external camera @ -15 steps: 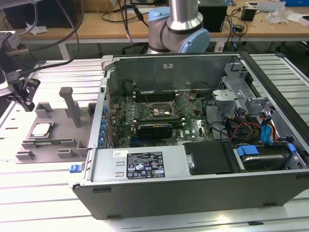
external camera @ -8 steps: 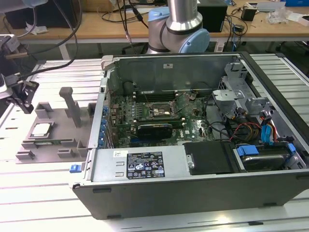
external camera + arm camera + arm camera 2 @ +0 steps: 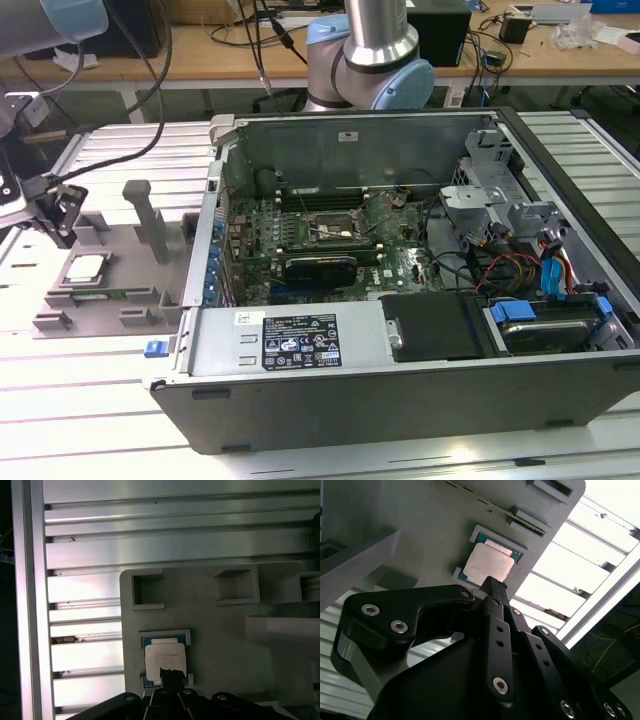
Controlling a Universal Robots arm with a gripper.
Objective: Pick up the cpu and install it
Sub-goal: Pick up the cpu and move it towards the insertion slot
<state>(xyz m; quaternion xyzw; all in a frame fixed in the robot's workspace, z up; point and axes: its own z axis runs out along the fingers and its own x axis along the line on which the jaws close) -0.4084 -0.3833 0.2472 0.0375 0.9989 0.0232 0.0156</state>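
Hovering over the cpu (image 3: 487, 564) near the grey tray's (image 3: 420, 535) edge, the gripper (image 3: 493, 586) apparently has its fingers pressed together, empty.

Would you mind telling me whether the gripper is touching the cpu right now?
Apart. In the exterior view the gripper hangs above the cpu, with a strip of the grey tray showing between them.

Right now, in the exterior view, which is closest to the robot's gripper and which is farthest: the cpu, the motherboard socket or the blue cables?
1. The cpu, in the grey tray right by the gripper, at the exterior view's left.
2. The motherboard socket, in the middle of the open case.
3. The blue cables, at the case's end on the exterior view's right.
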